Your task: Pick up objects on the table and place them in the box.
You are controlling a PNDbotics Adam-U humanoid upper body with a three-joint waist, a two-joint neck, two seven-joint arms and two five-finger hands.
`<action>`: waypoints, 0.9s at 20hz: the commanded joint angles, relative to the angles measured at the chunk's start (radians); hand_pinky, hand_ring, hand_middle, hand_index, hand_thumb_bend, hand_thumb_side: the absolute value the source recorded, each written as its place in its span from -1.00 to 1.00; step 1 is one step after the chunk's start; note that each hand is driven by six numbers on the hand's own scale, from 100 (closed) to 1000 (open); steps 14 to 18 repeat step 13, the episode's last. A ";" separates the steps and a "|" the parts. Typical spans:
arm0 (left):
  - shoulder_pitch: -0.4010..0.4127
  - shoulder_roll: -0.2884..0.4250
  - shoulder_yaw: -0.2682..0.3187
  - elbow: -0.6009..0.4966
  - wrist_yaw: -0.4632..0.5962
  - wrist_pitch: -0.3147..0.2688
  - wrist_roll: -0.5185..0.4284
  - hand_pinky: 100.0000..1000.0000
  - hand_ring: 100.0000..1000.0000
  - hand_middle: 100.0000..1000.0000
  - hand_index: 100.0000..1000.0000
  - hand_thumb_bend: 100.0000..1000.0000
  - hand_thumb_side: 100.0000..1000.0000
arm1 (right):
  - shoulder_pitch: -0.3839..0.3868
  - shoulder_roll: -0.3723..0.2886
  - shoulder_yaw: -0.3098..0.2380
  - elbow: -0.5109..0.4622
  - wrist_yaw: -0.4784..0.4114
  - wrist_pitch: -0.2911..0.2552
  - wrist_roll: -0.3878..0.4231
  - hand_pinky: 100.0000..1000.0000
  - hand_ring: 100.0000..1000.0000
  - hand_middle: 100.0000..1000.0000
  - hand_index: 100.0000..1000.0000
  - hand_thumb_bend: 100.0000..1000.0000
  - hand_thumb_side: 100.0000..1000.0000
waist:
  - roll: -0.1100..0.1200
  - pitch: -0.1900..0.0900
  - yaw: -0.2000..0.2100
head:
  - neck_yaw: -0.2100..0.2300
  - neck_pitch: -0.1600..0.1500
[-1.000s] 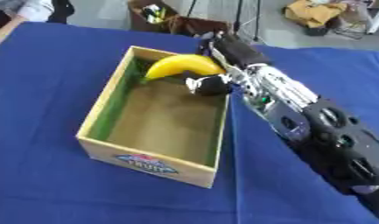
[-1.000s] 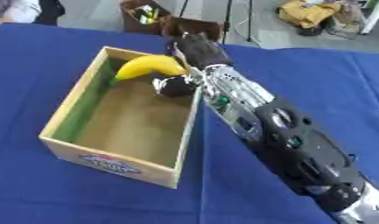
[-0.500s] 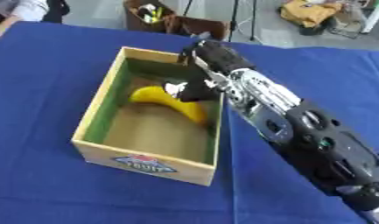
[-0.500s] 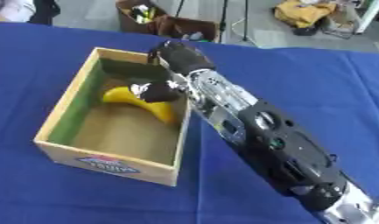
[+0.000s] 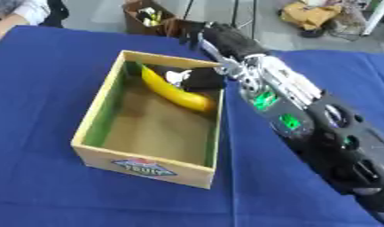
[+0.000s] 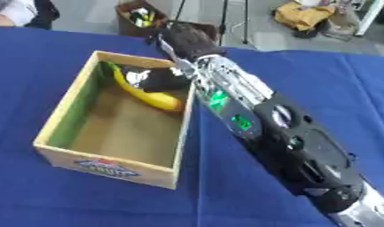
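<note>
banana [image 5: 173,91] — yellow, curved, in box [image 5: 94,116] | right hand [image 5: 201,79] — grip unclear

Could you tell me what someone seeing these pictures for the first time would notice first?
Probably the yellow banana, lying slantwise in the far end of the wooden box on the blue tablecloth. Next comes the robot's big black and silver right arm, reaching diagonally from the lower right, its right hand astride the box's far rim beside the banana.

One banana [image 5: 173,91] and one box [image 5: 101,116] on one table [image 5: 47,62].
</note>
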 commanded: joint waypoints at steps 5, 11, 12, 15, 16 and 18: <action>0.009 0.024 0.012 -0.017 -0.009 0.008 0.007 0.06 0.34 0.47 0.78 -1.00 1.00 | 0.043 -0.152 -0.128 -0.326 -0.204 0.096 -0.060 0.45 0.70 0.13 0.54 -0.96 0.50 | 0.018 -0.044 -0.030 | 0.034 0.020; 0.025 0.025 0.018 -0.017 -0.014 0.016 0.009 0.05 0.34 0.47 0.78 -1.00 1.00 | 0.128 -0.246 -0.203 -0.409 -0.366 0.095 -0.160 0.44 0.68 0.10 0.53 -1.00 0.50 | 0.034 -0.057 -0.066 | 0.067 0.035; 0.027 0.025 0.019 -0.017 -0.014 0.018 0.010 0.05 0.34 0.47 0.78 -1.00 1.00 | 0.142 -0.256 -0.215 -0.410 -0.391 0.084 -0.185 0.44 0.68 0.09 0.53 -1.00 0.54 | 0.037 -0.059 -0.072 | 0.073 0.038; 0.029 0.025 0.019 -0.017 -0.015 0.020 0.011 0.05 0.34 0.47 0.78 -1.00 1.00 | 0.159 -0.266 -0.227 -0.410 -0.418 0.072 -0.211 0.45 0.68 0.10 0.52 -1.00 0.66 | 0.040 -0.061 -0.079 | 0.079 0.041; 0.029 0.025 0.019 -0.017 -0.015 0.020 0.011 0.05 0.34 0.47 0.78 -1.00 1.00 | 0.159 -0.266 -0.227 -0.410 -0.418 0.072 -0.211 0.45 0.68 0.10 0.52 -1.00 0.66 | 0.040 -0.061 -0.079 | 0.079 0.041; 0.029 0.025 0.019 -0.017 -0.015 0.020 0.011 0.05 0.34 0.47 0.78 -1.00 1.00 | 0.159 -0.266 -0.227 -0.410 -0.418 0.072 -0.211 0.45 0.68 0.10 0.52 -1.00 0.66 | 0.040 -0.061 -0.079 | 0.079 0.041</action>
